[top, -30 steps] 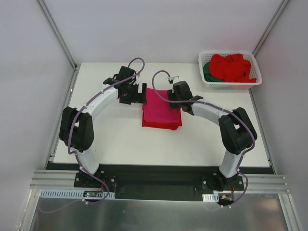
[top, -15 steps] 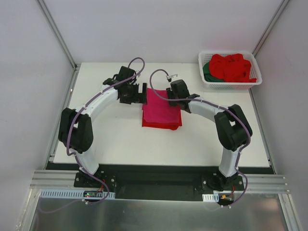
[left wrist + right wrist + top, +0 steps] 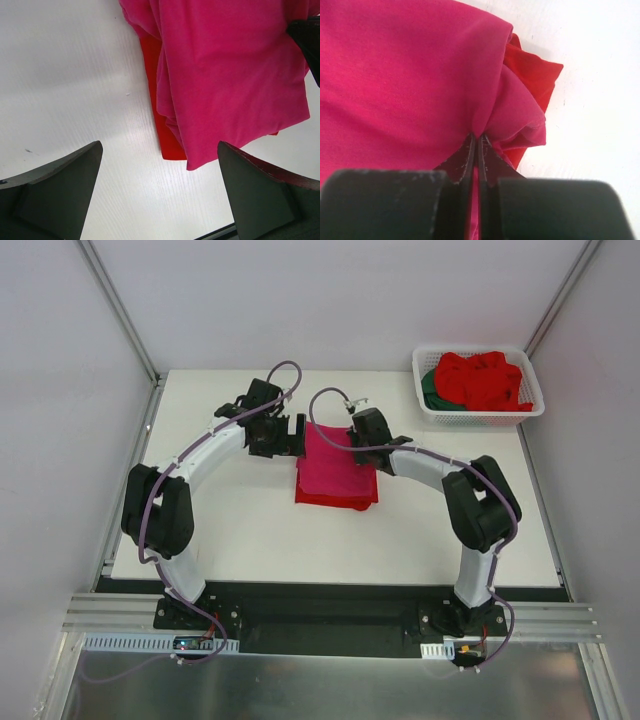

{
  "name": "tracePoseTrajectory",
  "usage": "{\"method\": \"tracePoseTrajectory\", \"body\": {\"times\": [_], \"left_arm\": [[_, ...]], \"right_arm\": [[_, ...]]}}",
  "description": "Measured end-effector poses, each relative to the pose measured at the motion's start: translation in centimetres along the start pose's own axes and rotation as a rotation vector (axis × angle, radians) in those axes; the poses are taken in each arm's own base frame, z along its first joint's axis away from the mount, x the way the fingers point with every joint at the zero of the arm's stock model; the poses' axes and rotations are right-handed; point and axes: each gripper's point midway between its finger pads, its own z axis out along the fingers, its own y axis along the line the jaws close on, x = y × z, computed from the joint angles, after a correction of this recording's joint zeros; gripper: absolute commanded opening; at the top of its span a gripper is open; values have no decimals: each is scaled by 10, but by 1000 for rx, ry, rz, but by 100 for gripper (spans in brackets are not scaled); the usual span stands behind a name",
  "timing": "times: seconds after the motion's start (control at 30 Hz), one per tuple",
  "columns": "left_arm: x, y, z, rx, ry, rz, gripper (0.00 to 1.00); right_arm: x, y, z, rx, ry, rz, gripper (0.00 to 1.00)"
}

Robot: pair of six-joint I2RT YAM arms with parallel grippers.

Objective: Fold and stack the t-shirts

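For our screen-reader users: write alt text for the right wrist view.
The right gripper is shut on a bunched fold of the magenta-pink t-shirt, which fills most of the frame. A red t-shirt peeks out beneath it on the white table.

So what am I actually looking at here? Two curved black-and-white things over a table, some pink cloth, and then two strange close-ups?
Those curved things are two robot arms, bolted at the near edge of a white table. The wide picture comes from a fixed camera above and behind them. The close-ups come from small cameras on the wrists, so each shows that arm's own dark fingers.

On the table lies a folded pink t-shirt on top of a red t-shirt, whose edge peeks out. In the far right corner a white basket holds more red shirts and a dark green shirt.

The right gripper is shut, pinching a fold of the pink t-shirt. The left gripper is wide open beside the shirts, holding nothing.
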Motion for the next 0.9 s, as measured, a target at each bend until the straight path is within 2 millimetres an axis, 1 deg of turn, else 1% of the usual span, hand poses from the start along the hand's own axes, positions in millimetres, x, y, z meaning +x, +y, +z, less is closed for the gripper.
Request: {"method": "tracePoseTrajectory", "body": {"times": [0.1,0.2,0.43,0.53,0.6,0.63,0.7,0.8,0.87,0.9], "left_arm": [[0,0,0,0,0,0,99],[0,0,0,0,0,0,99],[2,-5,1,8,4,10,99],[2,-5,1,8,5,10,99],[2,-5,1,9,5,10,99],[2,-5,1,9,5,10,99],[2,-5,1,9,6,10,99],[3,-6,1,12,6,10,99],[2,-6,1,13,6,11,99],[3,-7,1,13,6,12,99]], "right_arm": [[-1,-3,-3,19,0,-1,1],[-5,-8,-12,42,-8,-2,1],[-25,-21,-41,89,-62,10,1],[-29,-23,-47,99,-69,11,1],[-27,-25,-47,105,-61,9,1],[-25,-25,-48,108,-55,7,4],[-22,-27,-48,114,-43,3,16],[-19,-28,-49,122,-31,-3,14],[-19,-29,-49,125,-31,-4,14],[-19,-29,-49,126,-30,-4,15]]}}
